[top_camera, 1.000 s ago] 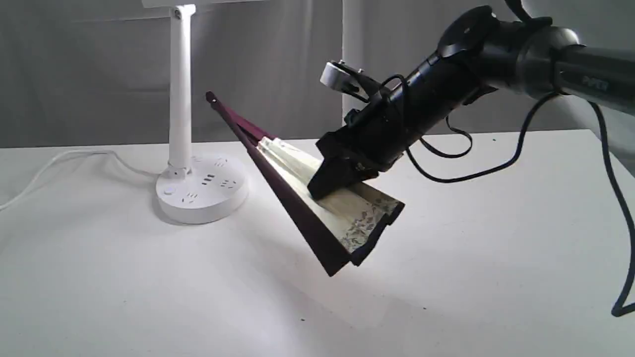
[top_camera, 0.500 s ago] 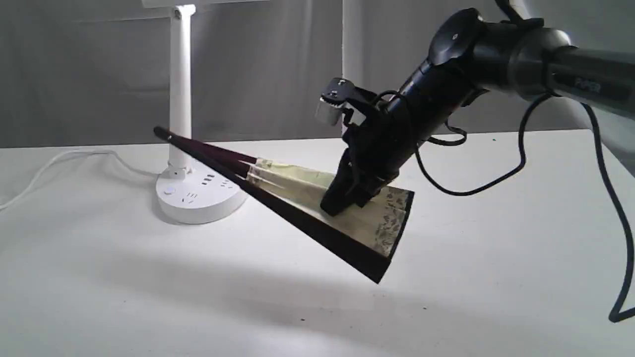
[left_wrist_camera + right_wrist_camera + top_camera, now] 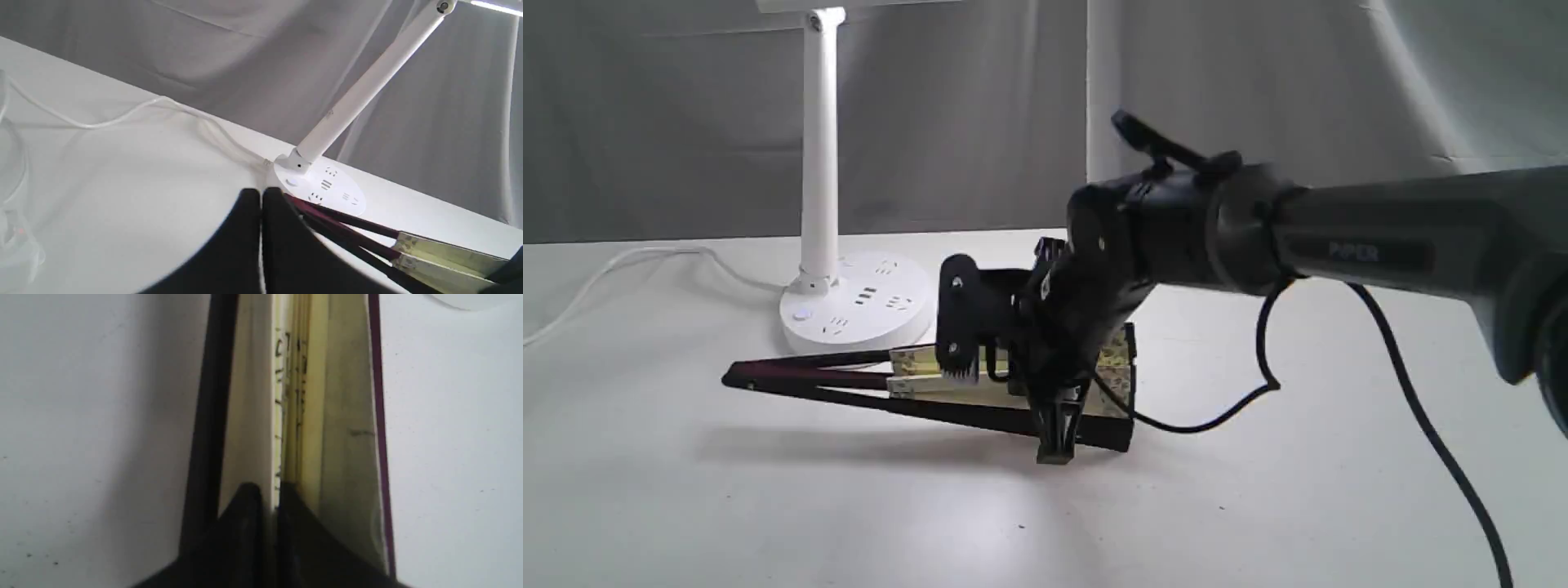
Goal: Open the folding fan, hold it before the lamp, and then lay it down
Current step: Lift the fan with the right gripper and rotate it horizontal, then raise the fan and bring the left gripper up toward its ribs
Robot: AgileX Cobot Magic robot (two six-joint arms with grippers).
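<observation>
While the white table (image 3: 768, 506) fills most of my screen, the right arm (image 3: 1380, 245) reaches in low across it from the right. Behind it, the white desk lamp (image 3: 819, 163) stands upright on its round socket base (image 3: 854, 310), with its white cord (image 3: 645, 257) trailing off to the left. The folding fan (image 3: 915, 382) sits low just in front of that base, only partly spread into a narrow wedge. Its pivot end points left and the cream leaf end right, with dark maroon guards along both edges. I cannot tell whether it touches the table.

On the right wrist feed, the right gripper (image 3: 265, 490) is clamped on a fold of the cream leaf, fingers nearly together with paper pinched between them. From outside, its tips point down at the fan's near guard.

On the left wrist feed, the left gripper (image 3: 261, 194) is pinched closed, fingers pressed together. The fan's maroon ribs (image 3: 347, 220) run out just beside it, across the front of the lamp base.
</observation>
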